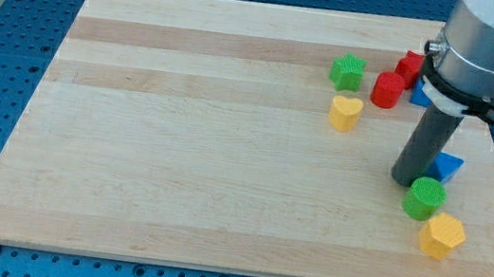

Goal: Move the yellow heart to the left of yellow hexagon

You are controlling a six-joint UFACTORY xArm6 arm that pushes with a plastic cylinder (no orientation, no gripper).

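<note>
The yellow heart (345,113) lies on the wooden board (181,130) at the view's upper right of centre. The yellow hexagon (442,235) lies near the board's lower right corner. My tip (405,181) rests on the board just up and left of a green cylinder (425,198), which sits against the hexagon's upper left. The tip is well below and to the right of the heart, not touching it.
A green star-like block (347,72) lies above the heart. A red cylinder (387,90) and another red block (411,68) lie to its right. A blue triangle (446,167) sits right of the rod; another blue block (419,94) is partly hidden behind the arm.
</note>
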